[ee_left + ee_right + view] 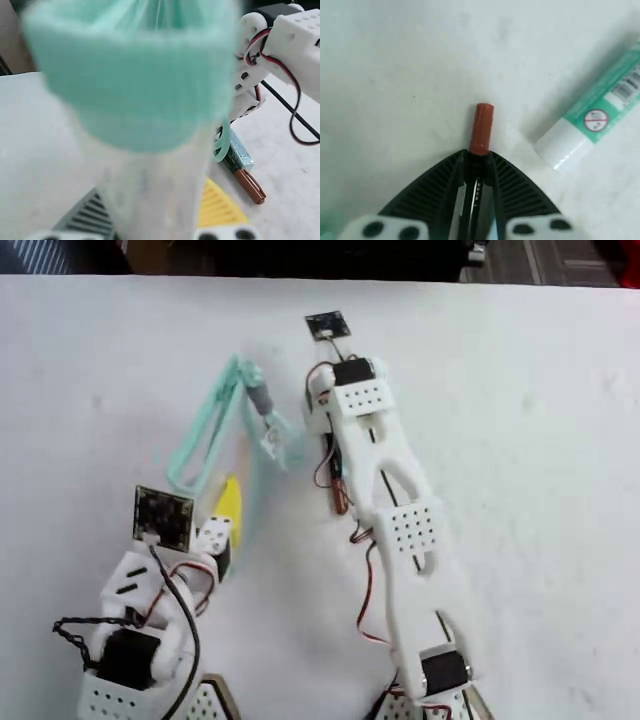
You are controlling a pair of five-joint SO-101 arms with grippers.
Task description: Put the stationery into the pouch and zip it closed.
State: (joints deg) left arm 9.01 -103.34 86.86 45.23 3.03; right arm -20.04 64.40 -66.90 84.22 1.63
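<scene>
- High view: the mint-edged pouch is left of the desk's middle, between the two arms and apart from the desk's far edge.
- The left pincer comes in from the near-left corner, and its yellow jaw touches the pouch's near end.
- Left wrist view: the pouch's translucent body runs down between the grey ribbed jaw and the yellow jaw, so this pincer is clamped on the pouch. The pouch's mint band is blurred and very close.
- The right arm stretches from the near edge toward the desk's middle, with its pincer at the pouch's right side.
- Right wrist view: the right pincer's black ribbed jaws are narrow and closed on a pen. The pen's brown cap sticks out past the jaw tips, just above the white surface.
- A glue stick with a white cap and green body lies near the pen's cap without touching it.
- Open desk spreads wide to the right of the right arm and along the far edge. The left arm and the pouch leave less room on the left.
</scene>
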